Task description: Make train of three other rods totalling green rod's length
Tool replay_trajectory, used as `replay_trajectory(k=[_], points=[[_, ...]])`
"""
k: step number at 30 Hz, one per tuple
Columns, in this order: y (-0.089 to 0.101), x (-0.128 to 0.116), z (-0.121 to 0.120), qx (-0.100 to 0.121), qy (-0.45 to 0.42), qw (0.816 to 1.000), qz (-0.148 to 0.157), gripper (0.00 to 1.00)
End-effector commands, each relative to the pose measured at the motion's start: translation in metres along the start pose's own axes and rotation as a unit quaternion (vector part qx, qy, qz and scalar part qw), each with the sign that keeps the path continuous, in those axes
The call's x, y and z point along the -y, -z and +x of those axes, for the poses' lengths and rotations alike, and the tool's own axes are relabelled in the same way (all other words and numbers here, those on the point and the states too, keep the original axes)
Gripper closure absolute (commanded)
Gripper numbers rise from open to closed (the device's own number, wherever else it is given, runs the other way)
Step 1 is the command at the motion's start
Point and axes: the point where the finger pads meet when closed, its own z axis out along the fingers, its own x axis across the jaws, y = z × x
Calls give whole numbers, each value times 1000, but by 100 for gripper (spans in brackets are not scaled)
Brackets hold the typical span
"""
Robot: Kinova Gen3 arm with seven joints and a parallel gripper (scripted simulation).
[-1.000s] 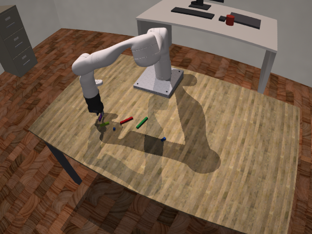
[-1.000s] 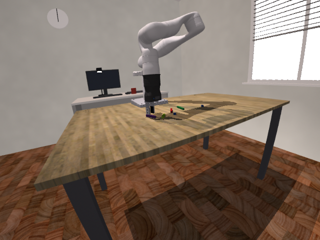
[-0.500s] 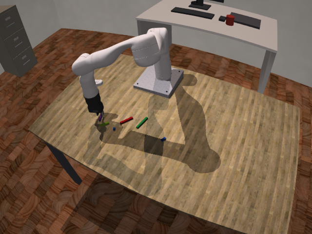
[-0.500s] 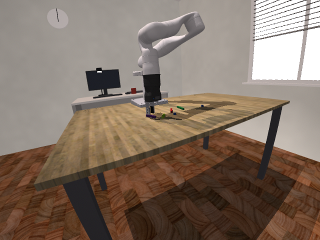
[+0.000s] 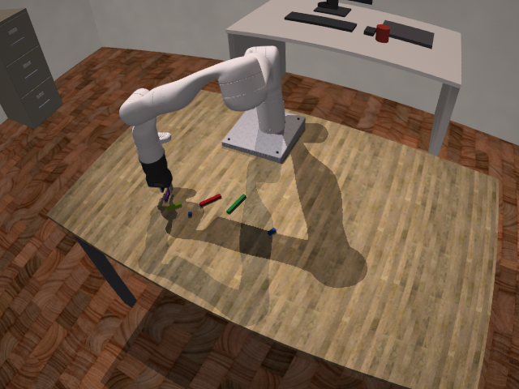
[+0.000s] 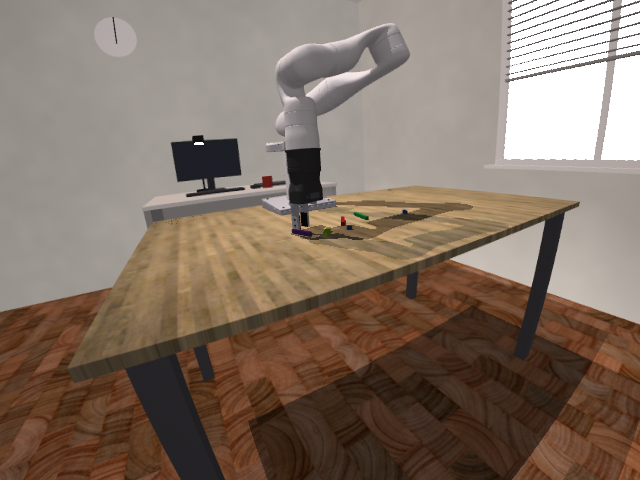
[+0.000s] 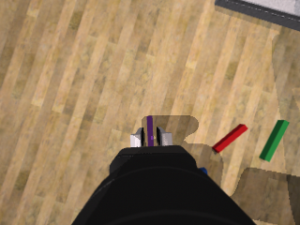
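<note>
My gripper (image 7: 150, 133) points straight down at the table's left part, its fingers on either side of the purple rod (image 7: 150, 129). The fingers are open, with a dark gap between each finger and the rod. The purple rod (image 6: 301, 232) lies flat on the table under the fingertips (image 6: 299, 222); it also shows in the top view (image 5: 167, 194). A lime rod (image 5: 173, 206) lies just beside it. A blue cube (image 5: 190, 214) sits a little further right. The red rod (image 5: 210, 199) and the green rod (image 5: 236, 203) lie apart to the right. A second blue cube (image 5: 271, 231) sits further off.
The arm's base plate (image 5: 264, 137) stands at the back of the table. The table's left edge (image 5: 62, 209) is near the gripper. A desk (image 5: 348, 37) with a monitor and keyboard stands behind the table.
</note>
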Motion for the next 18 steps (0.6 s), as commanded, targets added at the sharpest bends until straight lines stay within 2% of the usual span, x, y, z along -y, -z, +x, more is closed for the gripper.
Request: replay_trajectory(k=[1, 18], points=[[1, 0, 0, 0, 0, 1000, -1, 46], [-1, 0, 0, 0, 0, 1000, -1, 46]])
